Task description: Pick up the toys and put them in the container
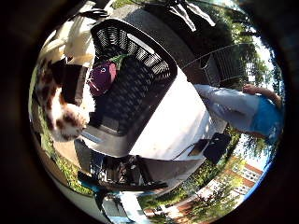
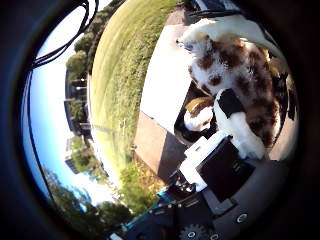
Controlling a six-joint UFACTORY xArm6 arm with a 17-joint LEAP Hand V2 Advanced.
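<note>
Outdoors, sunny lawn (image 2: 120, 75), trees and buildings behind. White table (image 1: 177, 126) carries black slatted container (image 1: 135, 60). Purple toy (image 1: 103, 77) already lies inside container. Spotted plush toy (image 2: 235, 70), white with brown patches, sits against palm at container's edge. Hand (image 2: 225, 150) has fingers curled round plush, white finger pressed across its body. Plush looks light, soft, easy to squash, not fragile; fur may slide. Best hold judged round thick middle of body, not on ear or limb.
</note>
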